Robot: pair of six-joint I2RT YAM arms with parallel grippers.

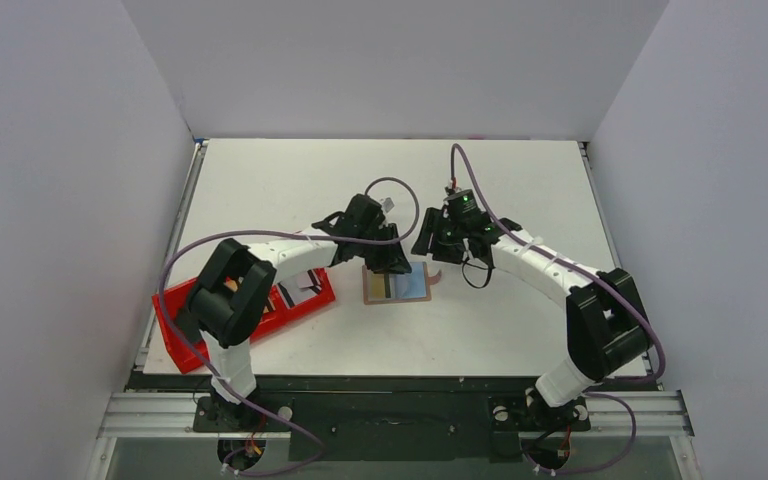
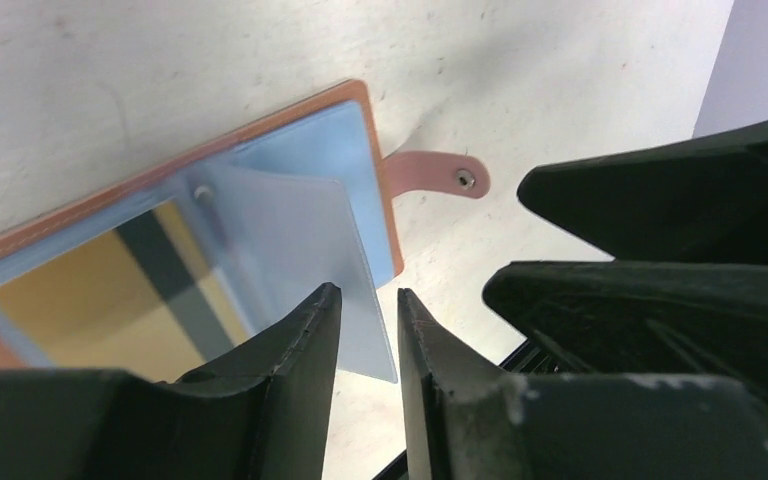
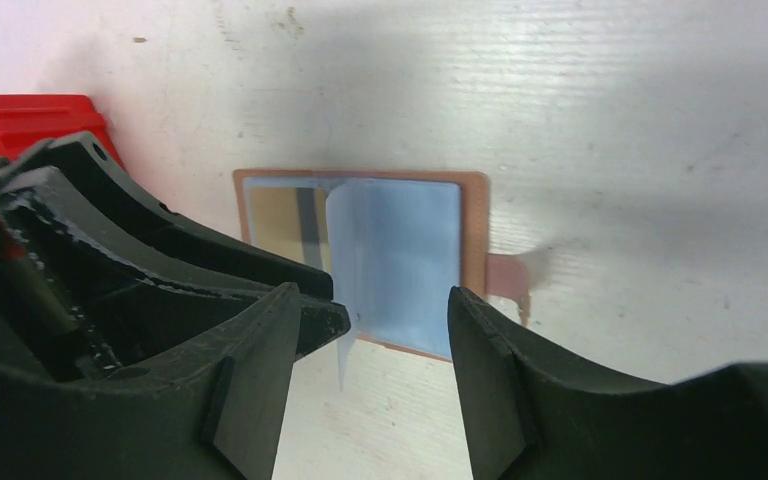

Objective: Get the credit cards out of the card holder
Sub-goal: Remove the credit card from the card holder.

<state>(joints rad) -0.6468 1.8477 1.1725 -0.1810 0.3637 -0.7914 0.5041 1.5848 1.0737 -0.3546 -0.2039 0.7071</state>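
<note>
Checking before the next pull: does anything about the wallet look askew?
Yes. One pale blue card stands tilted up out of the open card holder, its corner overhanging the holder's edge rather than lying flat inside.

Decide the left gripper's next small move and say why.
Probably close the left gripper on the pale card. Its jaws stand slightly apart with the card's lower corner between them, and the card tilts up out of the open card holder. The right gripper hovers open above.

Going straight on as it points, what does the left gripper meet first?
Probably the raised pale card, its near edge between the parted fingers of the left gripper; behind it, the open card holder.
</note>
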